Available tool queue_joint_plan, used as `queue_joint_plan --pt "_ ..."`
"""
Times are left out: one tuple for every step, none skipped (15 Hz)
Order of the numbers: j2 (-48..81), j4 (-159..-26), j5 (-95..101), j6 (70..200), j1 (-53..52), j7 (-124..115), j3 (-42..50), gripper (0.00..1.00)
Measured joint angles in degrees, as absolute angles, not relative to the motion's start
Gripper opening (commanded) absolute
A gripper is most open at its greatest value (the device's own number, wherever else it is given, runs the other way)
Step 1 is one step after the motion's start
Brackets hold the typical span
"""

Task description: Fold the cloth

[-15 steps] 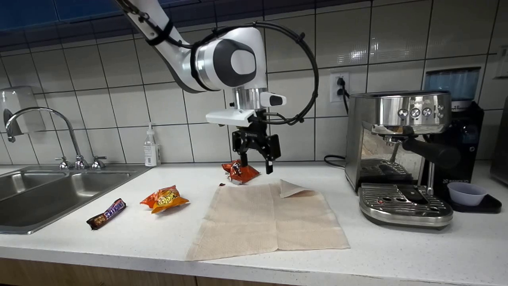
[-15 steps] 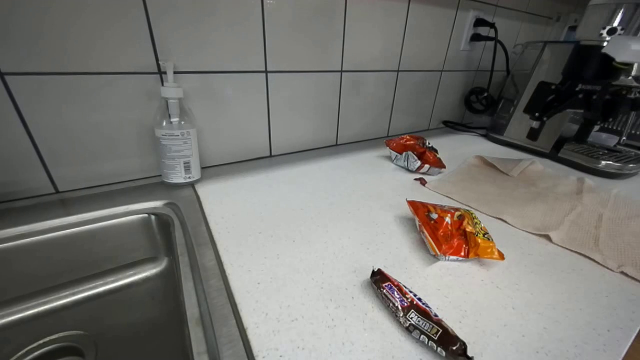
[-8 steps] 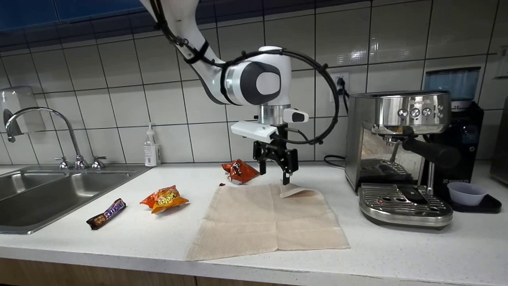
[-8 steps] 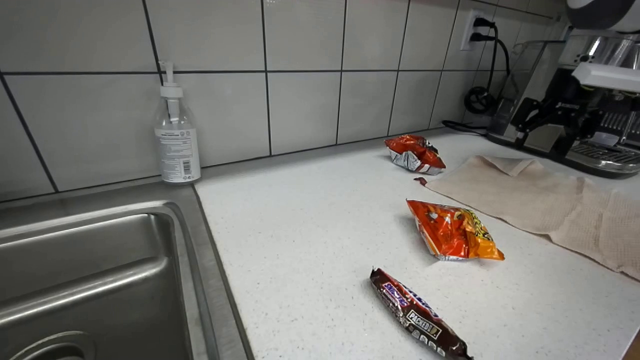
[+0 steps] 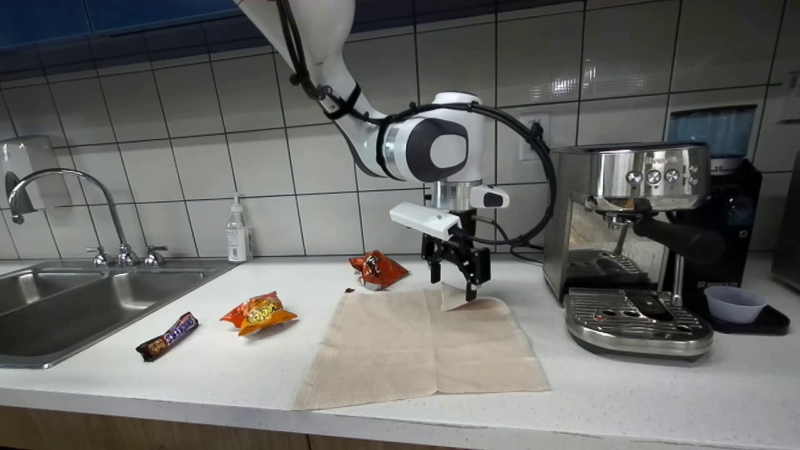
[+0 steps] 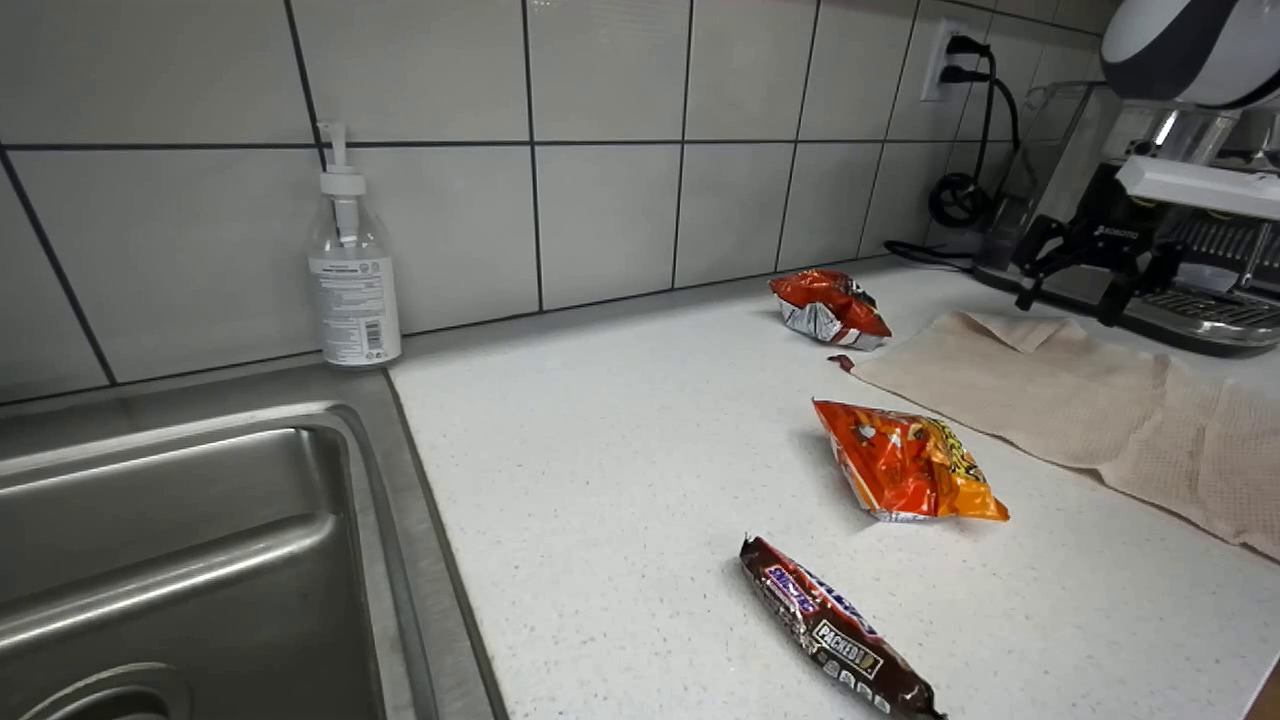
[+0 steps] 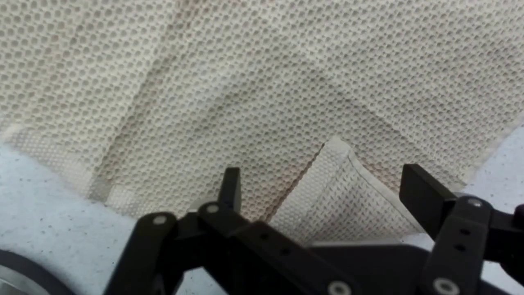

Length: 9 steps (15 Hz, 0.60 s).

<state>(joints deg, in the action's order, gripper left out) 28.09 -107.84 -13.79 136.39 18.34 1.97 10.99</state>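
Observation:
The beige cloth lies spread on the counter, with a crease running down its middle. Its back corner is turned over into a small flap, whose hemmed tip shows clearly in the wrist view. My gripper points down over this flap, jaws wide apart. Seen from the wrist, the flap lies between the two fingers and nothing is gripped. Whether the fingertips touch the fabric, I cannot tell. An exterior view shows the gripper behind the cloth's back edge.
A steel espresso machine stands right of the cloth. A red snack packet sits near the cloth's back left corner. Farther left are an orange packet, a chocolate bar, a soap bottle and the sink.
The arm has moved right and down, carrying the open gripper from above the red packet's side to the folded corner. Cloth and packets look unmoved.

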Motion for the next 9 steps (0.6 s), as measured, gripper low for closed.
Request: queue_joint_plan --pt "28.63 -107.25 -13.81 136.39 18.54 1.97 10.98 1.00" --pt "29.17 -106.69 -13.82 136.39 18.70 1.97 10.95 1.00" --pt "29.67 -106.13 -13.85 136.39 18.80 1.97 10.91 1.00" --pt "30.13 -105.61 -13.88 136.39 18.89 1.97 10.83 1.00" --pt "30.53 -105.15 -13.90 136.39 18.95 1.97 10.72 1.00" --pt "30.87 -104.70 -13.92 136.39 19.00 1.97 10.56 1.00" --pt "31.13 -104.34 -13.92 136.39 19.08 1.97 10.38 1.00" --pt "31.37 -103.99 -13.92 136.39 19.11 1.97 10.24 1.00" --pt "31.62 -103.66 -13.93 136.39 19.13 1.97 10.13 1.00"
